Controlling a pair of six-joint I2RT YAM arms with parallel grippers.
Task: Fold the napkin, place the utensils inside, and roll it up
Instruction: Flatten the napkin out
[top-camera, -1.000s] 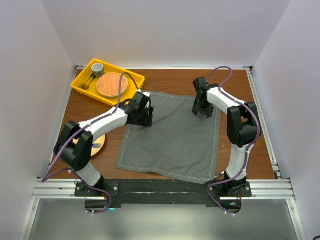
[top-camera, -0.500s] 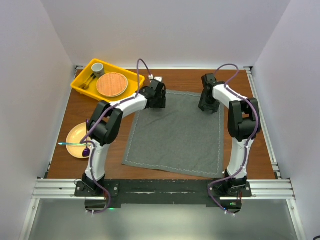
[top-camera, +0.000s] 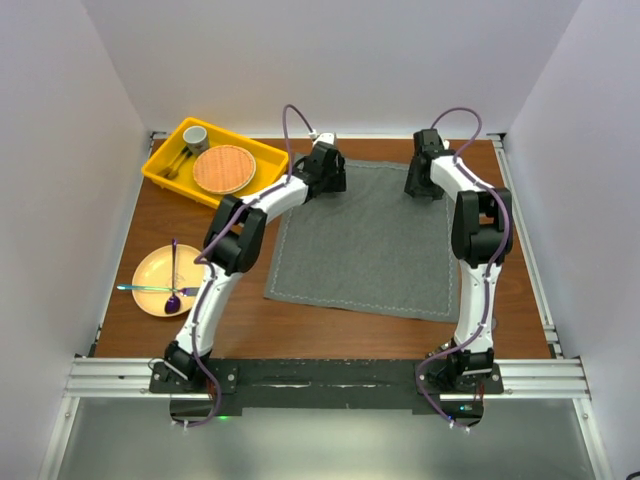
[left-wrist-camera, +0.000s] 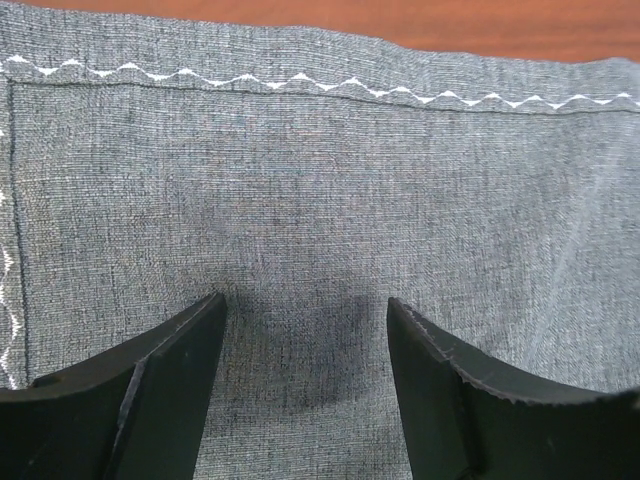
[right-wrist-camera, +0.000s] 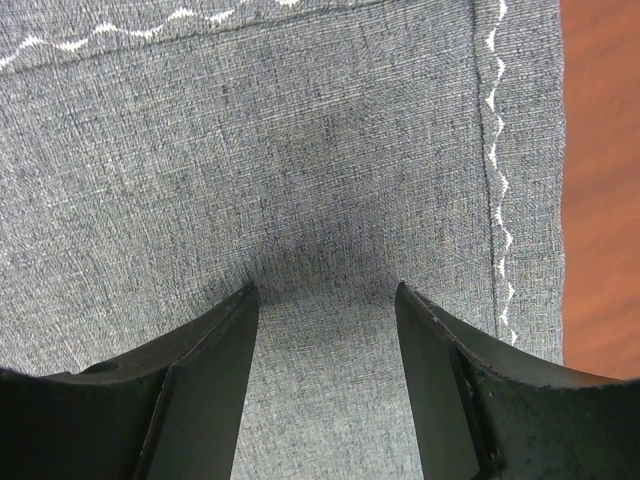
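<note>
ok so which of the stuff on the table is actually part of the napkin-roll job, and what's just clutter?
Job:
- napkin
- purple spoon
- teal-handled utensil, type too small to tell

Lying about:
- yellow plate under those two utensils
- yellow tray
- cup in the tray
- round woven mat in the tray

A brown wooden table (top-camera: 300, 320) carries a grey-green napkin (top-camera: 365, 245), spread flat from its middle towards the right. A yellow tray (top-camera: 270, 165) sits at the far left corner. A pale yellow plate (top-camera: 150, 268) lies nearer on the left, apart from the cloth.
</note>
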